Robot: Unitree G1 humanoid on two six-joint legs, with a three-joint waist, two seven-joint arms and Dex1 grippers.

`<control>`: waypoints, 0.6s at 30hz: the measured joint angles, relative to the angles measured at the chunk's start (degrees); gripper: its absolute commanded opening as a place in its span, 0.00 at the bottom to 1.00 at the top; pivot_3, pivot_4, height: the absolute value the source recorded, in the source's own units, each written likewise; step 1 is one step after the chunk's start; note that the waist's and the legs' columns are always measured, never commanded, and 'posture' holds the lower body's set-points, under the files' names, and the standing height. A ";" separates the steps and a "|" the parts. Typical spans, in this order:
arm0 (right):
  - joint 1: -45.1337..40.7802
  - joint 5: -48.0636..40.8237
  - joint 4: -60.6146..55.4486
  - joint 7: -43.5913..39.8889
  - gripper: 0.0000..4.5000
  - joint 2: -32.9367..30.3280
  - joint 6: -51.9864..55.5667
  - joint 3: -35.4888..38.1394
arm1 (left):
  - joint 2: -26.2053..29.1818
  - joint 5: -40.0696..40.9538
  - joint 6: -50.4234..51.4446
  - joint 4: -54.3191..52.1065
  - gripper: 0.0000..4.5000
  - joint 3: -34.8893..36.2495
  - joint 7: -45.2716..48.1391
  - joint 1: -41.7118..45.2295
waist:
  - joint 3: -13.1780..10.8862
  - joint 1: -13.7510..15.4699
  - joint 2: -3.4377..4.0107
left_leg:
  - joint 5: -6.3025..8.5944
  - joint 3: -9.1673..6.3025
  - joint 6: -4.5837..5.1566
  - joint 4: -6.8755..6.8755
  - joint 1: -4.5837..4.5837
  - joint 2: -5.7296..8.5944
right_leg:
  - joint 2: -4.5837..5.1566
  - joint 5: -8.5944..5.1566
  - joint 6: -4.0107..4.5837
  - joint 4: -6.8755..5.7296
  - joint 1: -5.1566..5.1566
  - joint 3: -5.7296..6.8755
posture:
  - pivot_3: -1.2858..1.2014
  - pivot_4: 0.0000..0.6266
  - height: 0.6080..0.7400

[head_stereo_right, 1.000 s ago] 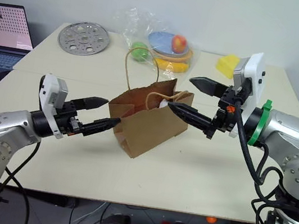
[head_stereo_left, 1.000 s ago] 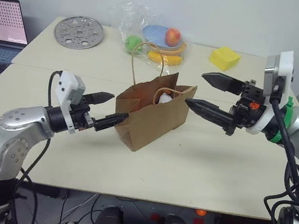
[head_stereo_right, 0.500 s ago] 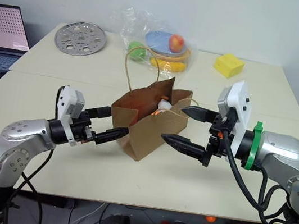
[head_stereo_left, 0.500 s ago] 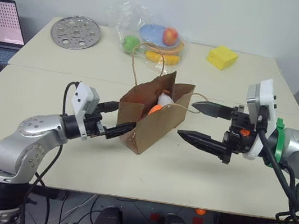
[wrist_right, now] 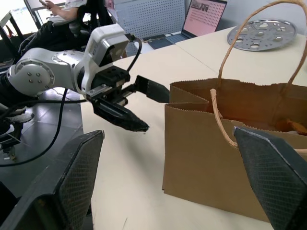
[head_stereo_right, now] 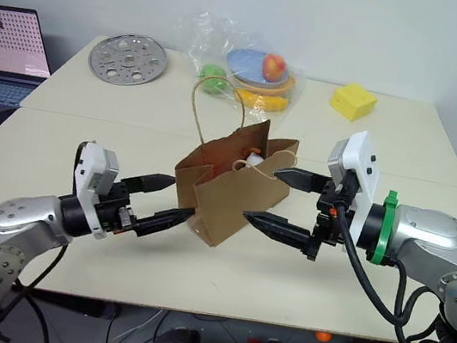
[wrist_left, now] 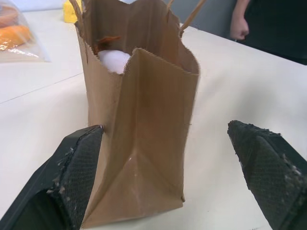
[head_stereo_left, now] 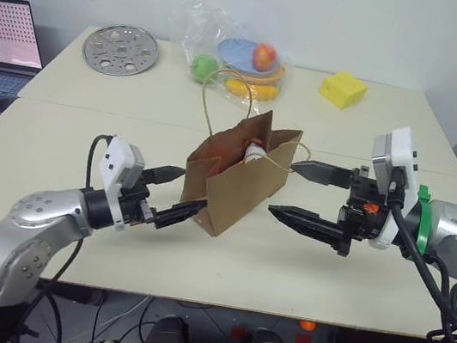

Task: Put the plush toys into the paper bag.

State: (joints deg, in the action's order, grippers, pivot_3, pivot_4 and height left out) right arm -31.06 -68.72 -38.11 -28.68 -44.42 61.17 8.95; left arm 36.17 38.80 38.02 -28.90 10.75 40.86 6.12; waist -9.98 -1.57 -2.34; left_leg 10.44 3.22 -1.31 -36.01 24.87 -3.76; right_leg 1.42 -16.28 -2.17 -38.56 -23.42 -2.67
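Plush toys point(head_stereo_left: 251, 152) inside paper bag point(head_stereo_left: 240, 182)

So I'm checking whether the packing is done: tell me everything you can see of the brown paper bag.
The paper bag is brown kraft with creased, folded-in sides and thin tan loop handles, one arching high, one drooping over its rim. It stands upright and open-topped on the cream table. A white plush toy and a bit of orange show inside. The open left gripper and the open right gripper flank it; whether either touches it is unclear.

plush toys point(head_stereo_left: 252, 151) mostly hidden inside paper bag point(head_stereo_left: 239, 186), person point(wrist_left: 268, 24) cut off by frame edge
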 measured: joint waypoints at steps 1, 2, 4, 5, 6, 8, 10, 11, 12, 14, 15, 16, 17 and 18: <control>-0.07 0.01 0.20 0.04 1.00 -0.01 -0.18 -0.13 | -1.37 -1.38 -1.05 0.11 0.99 -1.57 -1.06 0.38 | 0.00 0.04 0.00 | 0.00 0.01 0.00 0.00 0.00 0.02 | 0.03 0.00 0.00 0.01 0.01 -0.01 | 0.52 0.24 1.00; -0.14 0.00 0.21 0.05 1.00 -0.01 -0.29 -0.29 | -2.01 -2.24 -1.51 0.16 0.99 -2.69 -1.61 0.49 | 0.00 0.04 0.00 | 0.00 0.02 0.00 -0.01 0.01 0.03 | 0.02 0.01 -0.01 0.03 0.01 -0.01 | 0.52 0.24 1.00; -0.19 0.04 0.23 0.07 1.00 -0.12 -0.62 -0.64 | -2.35 -5.08 -3.71 0.43 0.99 -5.00 -2.02 0.50 | 0.00 0.01 -0.01 | 0.00 0.03 0.00 0.01 0.00 0.05 | 0.01 0.07 -0.13 0.04 0.01 -0.01 | 0.52 0.24 1.00; -0.18 0.04 0.25 0.11 1.00 -0.19 -0.63 -0.77 | -2.84 -6.66 -5.08 0.84 0.99 -5.95 -2.52 0.62 | 0.00 0.02 -0.01 | 0.00 0.04 0.00 0.02 0.00 0.06 | -0.01 0.08 -0.15 0.05 0.01 0.01 | 0.52 0.24 1.00; -0.22 0.04 0.28 0.27 1.00 -0.34 -0.67 -0.78 | -5.21 -9.08 -7.33 2.53 0.99 -7.21 -3.97 1.24 | 0.03 0.07 0.04 | 0.00 0.03 0.00 0.03 0.00 0.06 | -0.01 0.10 -0.17 0.04 0.02 0.01 | 0.52 0.24 1.00; -0.46 -0.03 0.30 0.49 1.00 -0.45 -0.68 -0.83 | -8.14 -12.29 -10.14 5.08 0.99 -9.15 -6.19 1.53 | 0.03 0.08 0.03 | 0.00 0.02 0.00 0.02 0.02 0.07 | -0.06 0.12 -0.21 0.05 0.02 0.04 | 0.52 0.24 1.00; -1.20 -0.13 0.34 0.73 1.00 -0.83 -0.70 -0.82 | -11.16 -15.74 -13.50 7.84 0.99 -10.82 -8.57 1.44 | 0.02 0.08 0.03 | 0.00 0.01 0.00 0.02 0.02 0.07 | -0.06 0.13 -0.23 0.04 0.01 0.04 | 0.52 0.24 1.00; -1.40 -0.31 0.34 0.91 1.00 -1.03 -0.72 -0.81 | -11.83 -17.07 -14.98 8.84 0.99 -11.39 -9.19 1.44 | 0.02 0.08 0.02 | 0.00 0.01 0.00 0.02 0.02 0.07 | -0.08 0.15 -0.25 0.04 0.01 0.04 | 0.52 0.24 1.00; -1.55 -0.65 0.34 1.24 1.00 -1.24 -0.73 -0.75 | -12.47 -18.60 -16.73 9.83 0.99 -11.80 -9.58 1.35 | 0.02 0.08 0.03 | 0.00 0.01 0.00 0.03 0.02 0.06 | -0.09 0.15 -0.25 0.03 0.00 0.05 | 0.52 0.24 1.00; -1.57 -0.91 0.35 1.46 1.00 -1.34 -0.88 -0.72 | -12.92 -20.06 -18.92 11.37 0.99 -12.01 -10.04 1.38 | 0.02 0.06 0.03 | 0.00 0.00 0.00 0.04 0.02 0.06 | -0.12 0.14 -0.25 0.02 0.00 0.06 | 0.52 0.24 1.00; -1.58 -0.82 0.34 1.54 1.00 -1.37 -1.19 -0.72 | -13.01 -20.41 -19.72 12.09 0.95 -12.03 -10.02 1.38 | 0.02 0.05 0.03 | 0.00 -0.01 0.00 0.04 0.02 0.05 | -0.13 0.14 -0.24 0.01 -0.01 0.07 | 0.52 0.24 1.00; -1.64 -0.30 0.30 1.52 1.00 -1.44 -1.74 -0.73 | -13.22 -20.59 -20.50 12.94 0.90 -12.03 -9.86 1.42 | 0.02 0.05 0.03 | 0.00 -0.02 0.00 0.04 0.02 0.05 | -0.13 0.14 -0.24 0.01 -0.01 0.08 | 0.52 0.24 1.00; -1.77 0.06 0.29 1.54 1.00 -1.55 -2.07 -0.73 | -13.41 -20.62 -20.96 13.38 0.86 -12.03 -9.71 1.43 | 0.02 0.04 0.03 | 0.00 -0.02 0.00 0.04 0.02 0.05 | -0.13 0.14 -0.24 0.01 -0.01 0.07 | 0.52 0.24 1.00; -2.01 0.41 0.27 1.55 1.00 -1.58 -2.51 -0.73 | -13.51 -20.62 -21.26 13.82 0.79 -12.03 -9.17 1.49 | 0.02 0.04 0.03 | 0.00 -0.01 0.00 0.03 0.02 0.04 | -0.13 0.13 -0.23 0.01 -0.01 0.07 | 0.52 0.24 1.00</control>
State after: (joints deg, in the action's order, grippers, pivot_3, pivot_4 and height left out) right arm -33.06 -68.31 -37.83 -27.13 -46.00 58.65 8.22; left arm 22.66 18.18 16.76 -15.07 -1.28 31.68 7.61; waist -9.96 -1.53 -2.31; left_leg 10.44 3.21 -1.31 -35.97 24.89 -3.71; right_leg 1.29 -16.15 -2.40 -38.55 -23.43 -2.60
